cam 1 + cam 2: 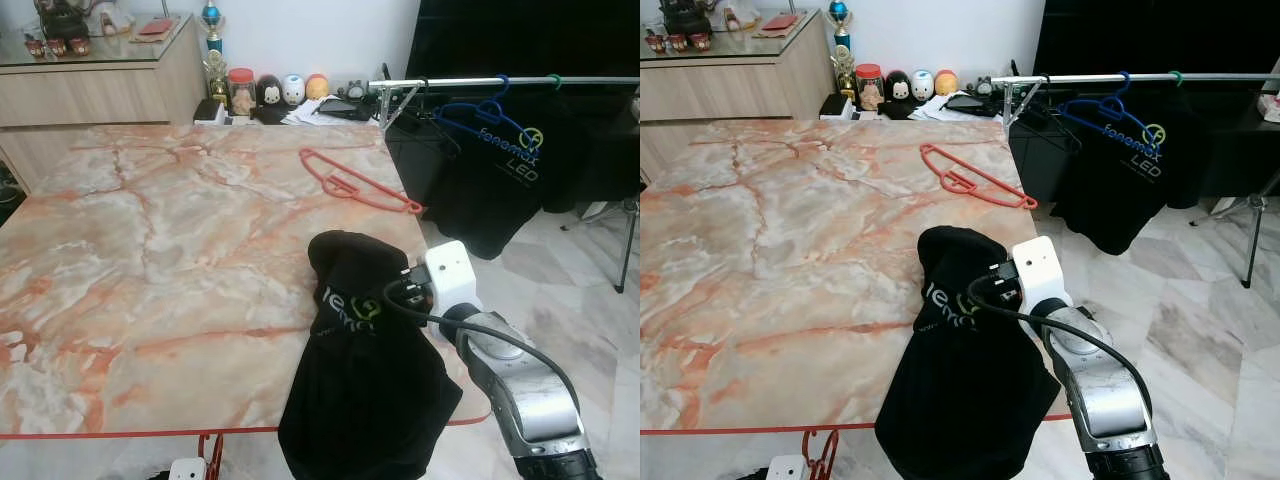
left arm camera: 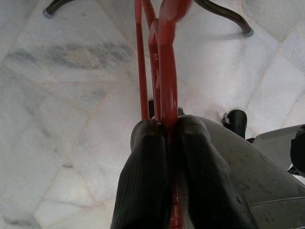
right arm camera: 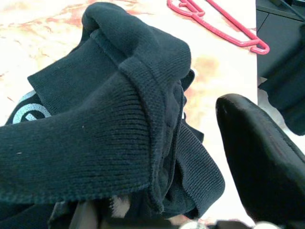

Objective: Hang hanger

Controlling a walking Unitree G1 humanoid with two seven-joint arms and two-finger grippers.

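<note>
A black shirt point(image 1: 360, 400) with a printed logo lies bunched at the marble table's point(image 1: 150, 250) near right corner and hangs over the edge. My right gripper point(image 1: 390, 292) is buried in its collar, open; one finger point(image 3: 262, 157) shows beside the fabric. My left gripper point(image 2: 167, 125) is low, under the table's front edge, shut on the neck of a red hanger point(image 2: 164, 71) above the floor; its hook point(image 1: 207, 450) peeks up there. A second red hanger point(image 1: 355, 182) lies flat near the table's far right edge.
To the right of the table runs a metal clothes rail point(image 1: 480, 82) with a blue hanger point(image 1: 480, 112) carrying another black shirt point(image 1: 500, 190). Small figurines point(image 1: 280, 92) line the table's far edge. A sideboard point(image 1: 90, 90) stands back left. A stand's leg point(image 1: 625, 230) is at far right.
</note>
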